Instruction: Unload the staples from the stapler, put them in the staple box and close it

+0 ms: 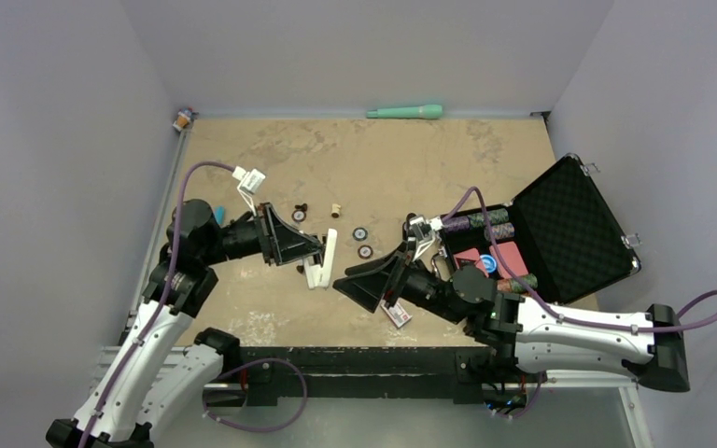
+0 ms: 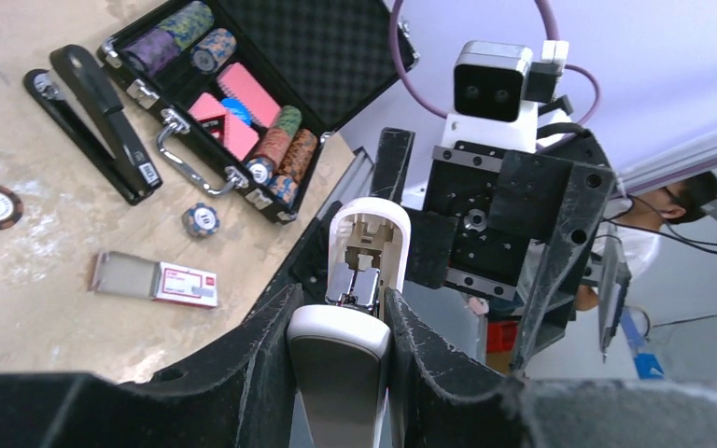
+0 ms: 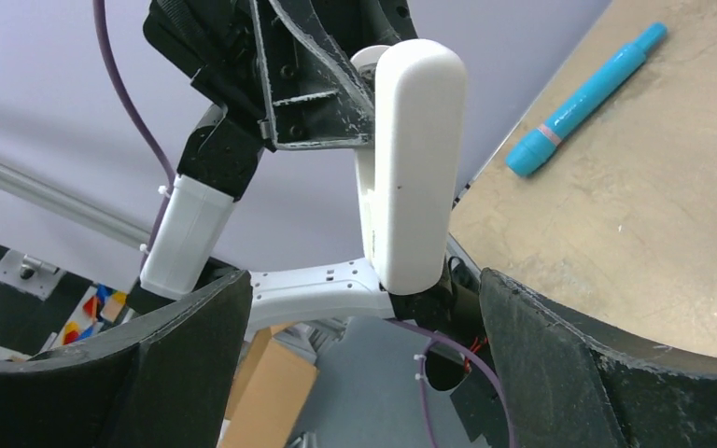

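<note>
My left gripper (image 1: 313,254) (image 2: 341,301) is shut on a white stapler (image 1: 323,259) (image 2: 368,241), gripping its grey-topped arm. The stapler is swung open, and its other arm stands up with chrome metal showing inside. In the right wrist view the white stapler (image 3: 413,168) hangs just beyond my right gripper (image 3: 364,285) (image 1: 362,285), which is open and empty and faces it without touching. A slim black stapler (image 2: 103,117) lies opened out on the table beside the case; the right arm hides it in the top view.
An open black case (image 1: 574,219) (image 2: 336,56) with poker chips stands at the right. A staple box (image 1: 398,315) (image 2: 155,280) lies under my right wrist. Loose chips (image 1: 360,233) lie mid-table. A teal marker (image 1: 404,112) lies at the far edge and a blue marker (image 3: 583,98) on the table.
</note>
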Controlling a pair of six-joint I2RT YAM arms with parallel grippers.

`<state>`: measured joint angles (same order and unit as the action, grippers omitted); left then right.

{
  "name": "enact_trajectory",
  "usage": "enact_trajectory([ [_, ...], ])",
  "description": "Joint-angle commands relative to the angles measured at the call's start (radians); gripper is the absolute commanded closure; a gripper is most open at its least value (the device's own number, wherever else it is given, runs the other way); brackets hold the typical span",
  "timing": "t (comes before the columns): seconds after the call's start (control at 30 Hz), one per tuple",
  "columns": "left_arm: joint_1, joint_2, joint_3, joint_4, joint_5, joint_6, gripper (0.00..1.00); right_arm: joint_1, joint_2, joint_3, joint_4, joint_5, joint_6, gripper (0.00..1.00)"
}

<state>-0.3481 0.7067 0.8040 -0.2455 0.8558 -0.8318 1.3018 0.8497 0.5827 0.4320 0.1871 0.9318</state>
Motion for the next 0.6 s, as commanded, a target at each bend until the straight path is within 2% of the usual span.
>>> enact_trajectory([
  [0.0, 0.004, -0.017, 0.011, 0.196, 0.048, -0.171, 1.0, 0.004, 0.018, 0.084, 0.002, 0.001, -0.075, 0.04],
  [0.27, 0.004, -0.052, 0.024, 0.229, 0.033, -0.231, 1.0, 0.004, 0.123, 0.205, -0.009, -0.015, -0.138, 0.09],
  [0.57, 0.004, -0.079, 0.033, 0.229, 0.025, -0.256, 1.0, 0.004, 0.198, 0.267, 0.003, -0.035, -0.176, 0.16],
])
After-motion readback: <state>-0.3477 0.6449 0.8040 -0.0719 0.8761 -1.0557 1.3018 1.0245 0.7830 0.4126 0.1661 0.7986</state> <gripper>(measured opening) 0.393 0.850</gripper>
